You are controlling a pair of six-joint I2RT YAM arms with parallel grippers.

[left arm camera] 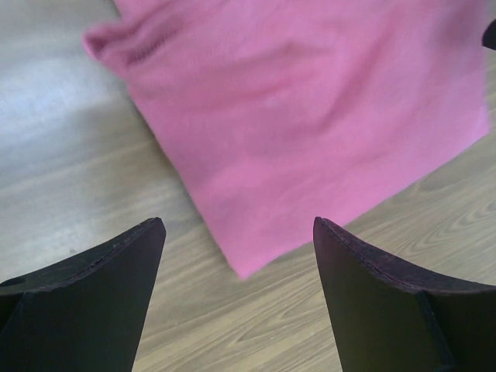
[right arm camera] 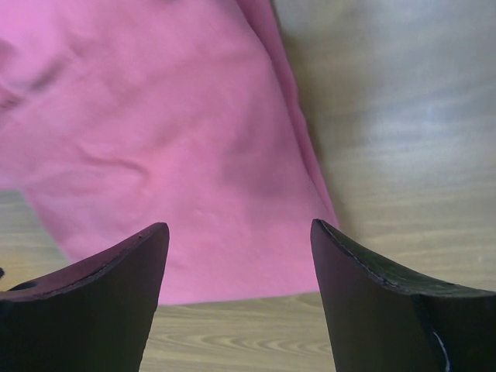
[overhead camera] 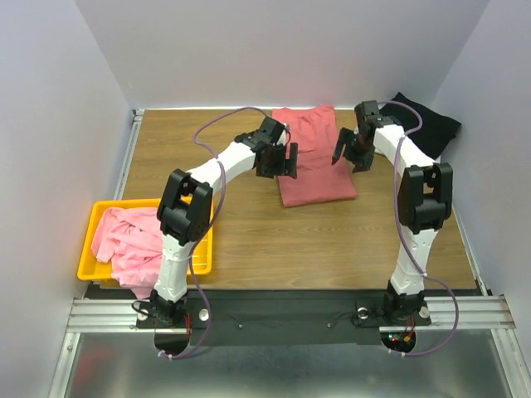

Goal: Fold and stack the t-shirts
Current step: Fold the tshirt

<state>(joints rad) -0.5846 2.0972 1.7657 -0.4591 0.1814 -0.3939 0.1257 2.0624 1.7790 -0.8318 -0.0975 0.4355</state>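
Fingers (left arm camera: 93,298) on the left gripper (overhead camera: 288,168) and right gripper (overhead camera: 347,161) are wide open, holding nothing. Between them lies the folded red shirt (overhead camera: 317,178). It looks soft and floppy, so I'd grab its corners.

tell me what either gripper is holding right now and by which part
Nothing is held: left gripper and right gripper both hang open over the dusty-red t-shirt.

Yellow basket (overhead camera: 86,267) on wooden table (overhead camera: 274,240)

A lab test cell: white walls (overhead camera: 58,124) box in a wooden tabletop (overhead camera: 290,240).
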